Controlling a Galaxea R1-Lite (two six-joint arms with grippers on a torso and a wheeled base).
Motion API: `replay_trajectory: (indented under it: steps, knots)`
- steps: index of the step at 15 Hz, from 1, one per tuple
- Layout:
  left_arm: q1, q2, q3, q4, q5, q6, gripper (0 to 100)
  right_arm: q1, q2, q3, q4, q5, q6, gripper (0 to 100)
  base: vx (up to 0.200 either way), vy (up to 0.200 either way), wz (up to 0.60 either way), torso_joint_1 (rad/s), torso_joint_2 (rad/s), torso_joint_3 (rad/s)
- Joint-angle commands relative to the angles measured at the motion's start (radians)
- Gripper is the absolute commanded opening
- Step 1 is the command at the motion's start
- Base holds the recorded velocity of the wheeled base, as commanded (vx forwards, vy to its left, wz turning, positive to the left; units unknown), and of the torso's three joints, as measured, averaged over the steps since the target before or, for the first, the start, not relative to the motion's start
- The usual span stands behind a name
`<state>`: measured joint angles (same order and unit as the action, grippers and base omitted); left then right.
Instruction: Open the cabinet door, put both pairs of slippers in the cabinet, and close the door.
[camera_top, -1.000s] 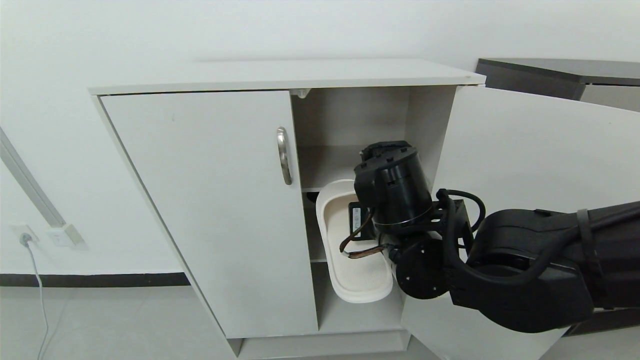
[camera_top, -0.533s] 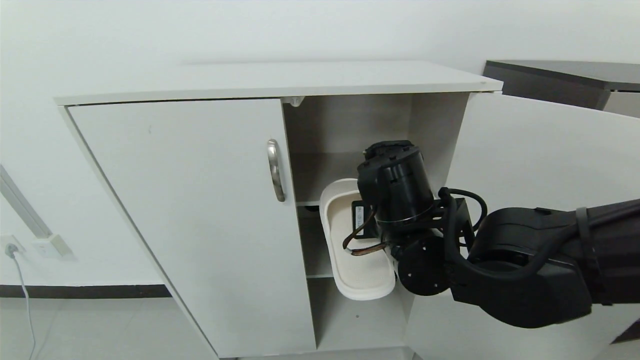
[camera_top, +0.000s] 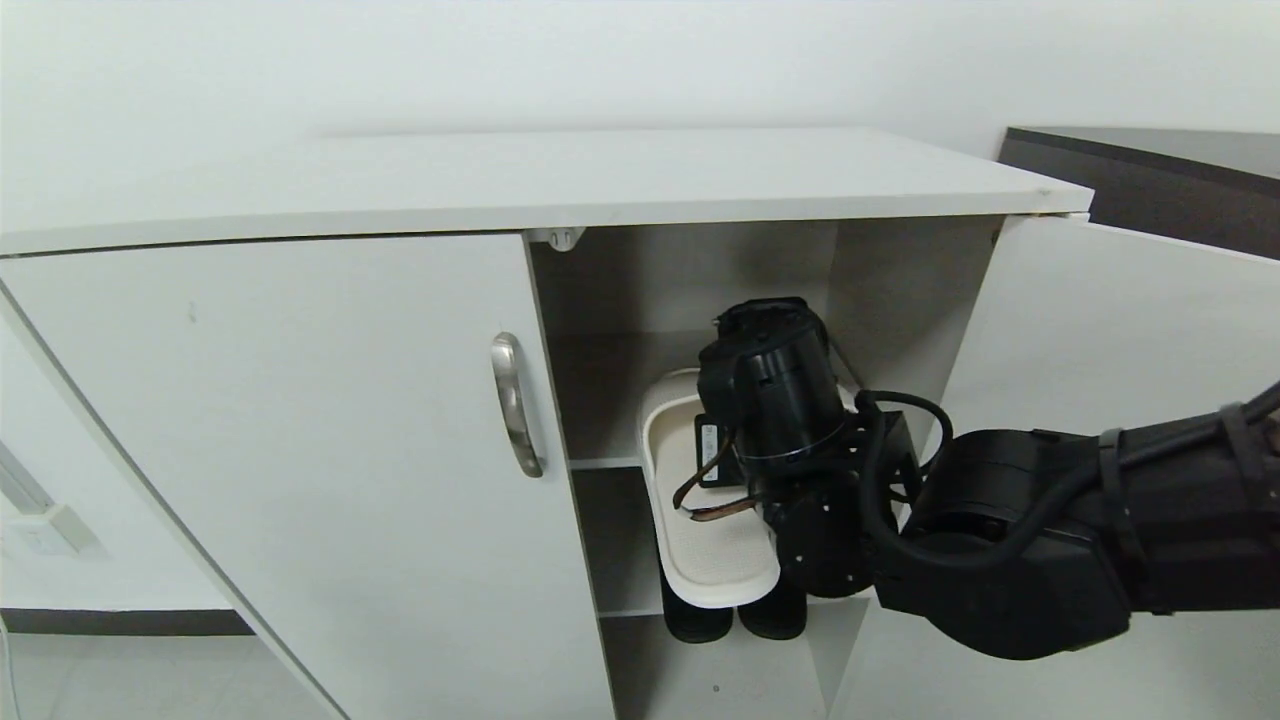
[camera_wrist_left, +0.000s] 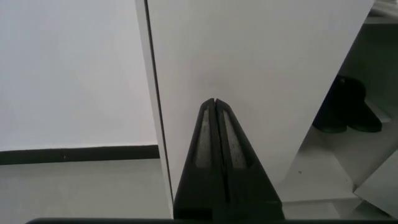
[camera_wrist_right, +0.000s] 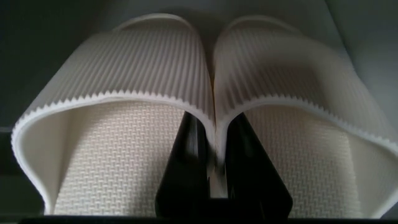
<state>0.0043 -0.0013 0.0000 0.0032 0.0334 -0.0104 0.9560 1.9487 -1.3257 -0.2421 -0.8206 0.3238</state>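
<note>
Right pincer (camera_wrist_right: 214, 163) grips the white slippers (camera_wrist_right: 124, 81) by their touching inner strap edges; I judge them light, soft foam, so pinch there. Left pincer (camera_wrist_left: 214, 124) is shut, empty, by the door (camera_wrist_left: 261, 50). Ahead, they hang in the cabinet (camera_top: 600, 180) opening, above black slippers (camera_top: 735, 620).

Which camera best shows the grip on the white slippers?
Right wrist view: the right gripper pinches both white slippers together. Head view gives one sole, the arm covering the grip; left wrist view faces the closed door.

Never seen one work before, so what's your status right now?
Right gripper shut on white slippers, at cabinet opening. Left gripper shut, empty. Black slippers already inside. Right door open.
</note>
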Motion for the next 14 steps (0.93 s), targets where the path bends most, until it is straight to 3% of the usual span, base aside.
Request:
replay_trajectory:
  steps: [1,10,14]
  knots:
    - [0.0,0.001,0.0,0.0,0.0,0.0,0,-0.014,0.052,-0.05,-0.02,0.0,-0.003,0,0.0,0.0,0.0,0.0,0.0,0.0]
    - [0.0,0.001,0.0,0.0,0.002,-0.002,0,-0.102,0.164,-0.237,0.052,0.025,-0.032,0,0.0,0.0,0.0,0.0,0.0,0.0]
    - [0.0,0.001,0.0,0.0,0.003,-0.003,0,-0.138,0.228,-0.397,0.133,0.025,-0.034,0,0.0,0.0,0.0,0.0,0.0,0.0]
